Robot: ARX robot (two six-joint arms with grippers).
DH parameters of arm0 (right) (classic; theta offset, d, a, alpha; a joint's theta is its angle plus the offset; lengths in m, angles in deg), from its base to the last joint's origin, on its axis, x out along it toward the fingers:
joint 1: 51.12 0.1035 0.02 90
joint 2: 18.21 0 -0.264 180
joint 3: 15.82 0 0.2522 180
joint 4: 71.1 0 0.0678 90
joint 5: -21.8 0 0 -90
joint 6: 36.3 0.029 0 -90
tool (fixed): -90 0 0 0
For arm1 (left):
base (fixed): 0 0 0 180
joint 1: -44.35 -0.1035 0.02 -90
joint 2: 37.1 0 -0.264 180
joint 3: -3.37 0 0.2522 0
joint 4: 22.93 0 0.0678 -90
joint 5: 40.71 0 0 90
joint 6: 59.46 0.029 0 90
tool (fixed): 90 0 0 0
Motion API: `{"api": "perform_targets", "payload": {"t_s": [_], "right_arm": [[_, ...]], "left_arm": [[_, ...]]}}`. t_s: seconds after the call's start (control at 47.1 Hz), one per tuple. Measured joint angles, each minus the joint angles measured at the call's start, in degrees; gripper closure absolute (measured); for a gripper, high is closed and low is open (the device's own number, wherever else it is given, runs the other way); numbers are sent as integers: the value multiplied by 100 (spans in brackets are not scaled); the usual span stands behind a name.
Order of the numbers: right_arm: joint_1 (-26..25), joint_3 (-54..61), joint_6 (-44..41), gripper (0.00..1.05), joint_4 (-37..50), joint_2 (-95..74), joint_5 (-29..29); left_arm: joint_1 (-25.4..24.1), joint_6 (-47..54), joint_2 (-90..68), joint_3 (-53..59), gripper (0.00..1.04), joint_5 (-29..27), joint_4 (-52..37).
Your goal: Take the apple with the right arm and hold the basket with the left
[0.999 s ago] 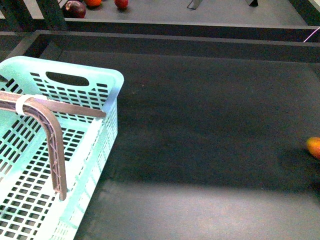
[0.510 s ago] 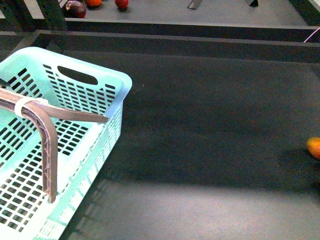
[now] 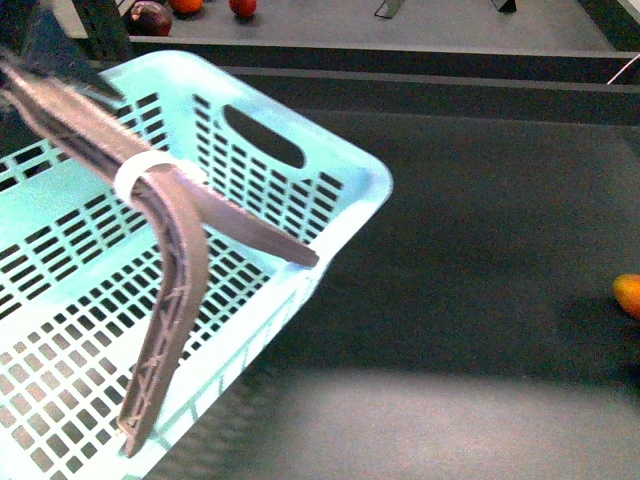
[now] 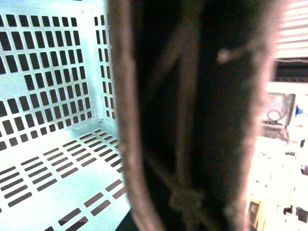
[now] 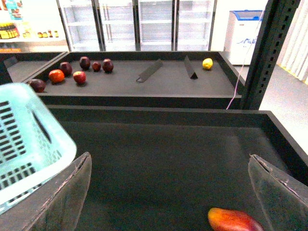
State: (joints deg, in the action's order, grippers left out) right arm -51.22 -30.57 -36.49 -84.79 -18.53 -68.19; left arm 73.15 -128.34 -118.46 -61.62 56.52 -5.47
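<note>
The pale aqua slotted basket (image 3: 300, 215) is tilted and raised at the left of the dark tray. My left gripper (image 3: 220, 345) is shut on the basket, whose brown handle lies across it. In the left wrist view the blurred dark handle (image 4: 187, 120) fills the middle, with the basket's inside (image 4: 53, 96) beside it. The apple (image 3: 628, 295), red with a yellow-orange patch, lies at the tray's far right edge. My right gripper (image 5: 169, 156) is open above the tray, the apple (image 5: 233, 220) low between its fingers, close to one. The right gripper is out of the front view.
A raised dark ledge (image 3: 420, 80) separates this tray from a back shelf holding several red and dark fruits (image 5: 79, 77), a yellow lemon (image 5: 207, 63) and two dark wedge dividers (image 5: 150, 70). A dark post (image 5: 262, 48) stands at the far right.
The basket has risen and tipped, its far corner swinging right and toward the camera. The left gripper's fingers came up with it. The apple has not moved.
</note>
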Motion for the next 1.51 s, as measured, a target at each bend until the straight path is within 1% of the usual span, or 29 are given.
{"api": "perform_targets", "payload": {"t_s": [0.191,0.297,0.425,0.871,0.914,0.977,1.02,1.041,1.062,1.105,1.147,1.211,1.275,1.402,1.509], "right_arm": [[0,0,-2,9,2,0,0],[0,0,-2,9,2,0,0],[0,0,0,9,2,0,0],[0,0,0,9,2,0,0],[101,-66,227,9,-223,-127,415],[686,-562,1102,9,-1388,-894,2124],[931,-776,1716,9,-1950,-1436,3014],[970,-802,1788,9,-2046,-1537,3198],[1021,-824,2116,9,-2162,-1679,3532],[1027,-822,2472,9,-2221,-1803,4041],[981,-826,2782,9,-2197,-1823,4312],[907,-844,2955,9,-2076,-1832,4297],[778,-846,3049,9,-1915,-1945,4118],[391,-734,3056,9,-1373,-2732,3565],[122,-509,2929,9,-490,-3886,3012]], "left_arm": [[748,11,0,-415,100,-63,17],[984,31,0,-507,100,0,15],[1097,98,0,-520,100,44,-20],[1097,216,0,-520,100,4,-22],[1097,214,0,-520,100,9,-22],[1097,223,0,-520,100,9,-24],[1097,212,0,-522,100,7,-28],[1097,212,0,-522,100,7,-31],[1097,219,0,-522,100,4,-33],[1099,245,0,-522,100,2,-33],[1099,245,0,-522,100,15,-33],[1093,219,0,-522,100,13,-33],[1095,236,0,-522,100,-20,-33],[1095,249,0,-522,100,17,-35],[1095,240,0,-522,100,15,-35]]}}
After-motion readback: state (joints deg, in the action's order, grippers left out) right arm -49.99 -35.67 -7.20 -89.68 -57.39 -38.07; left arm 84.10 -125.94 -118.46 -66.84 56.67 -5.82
